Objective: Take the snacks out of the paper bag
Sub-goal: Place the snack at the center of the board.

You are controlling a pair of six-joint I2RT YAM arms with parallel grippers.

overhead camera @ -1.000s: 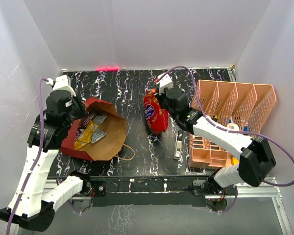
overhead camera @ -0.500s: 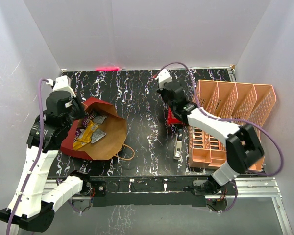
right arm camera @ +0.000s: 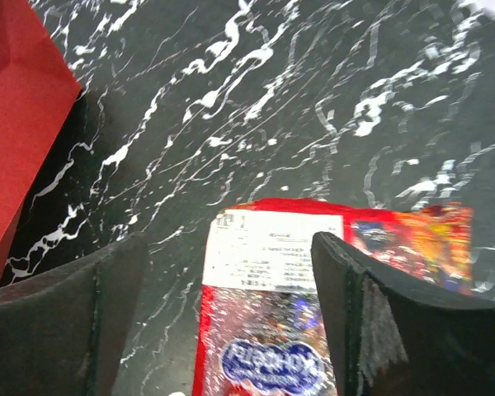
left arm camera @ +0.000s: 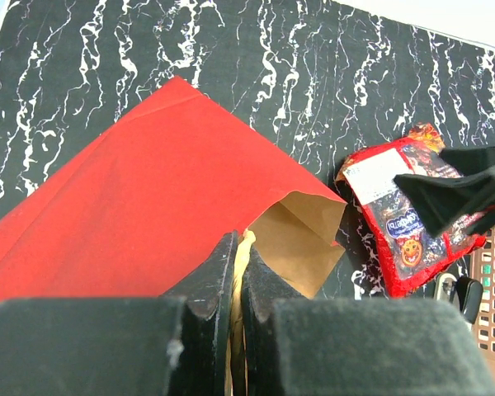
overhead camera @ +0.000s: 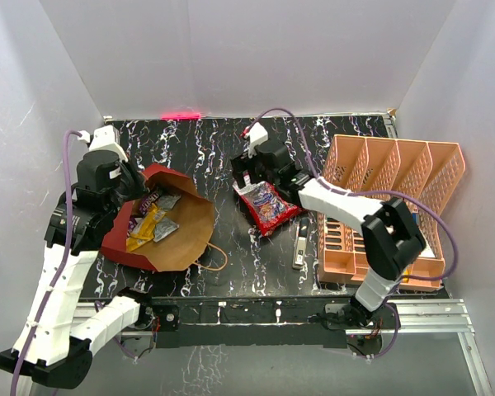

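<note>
A salmon-orange lattice file rack [overhead camera: 392,194] stands along the right side of the black marbled worktop [overhead camera: 214,148]. A slim grey-and-white gadget [overhead camera: 300,243] lies just beside the rack's near-left corner, close to the red snack packet [overhead camera: 268,206], which lies flat on the worktop between the rack and the paper bag [overhead camera: 177,235]. The right arm stretches leftward over this packet. The right end effector [right arm camera: 227,247] hangs spread wide above the packet's white-labelled end, gripping nothing. The left arm bends over the bag's far rim, and the left end effector [left arm camera: 238,247] is pinched tight on the brown-lined edge there. The bag lies on its side, mouth open toward the middle, with its tan cord handle [overhead camera: 214,257] on the worktop. Inside rest yellow, silver and purple packets [overhead camera: 153,221].
</note>
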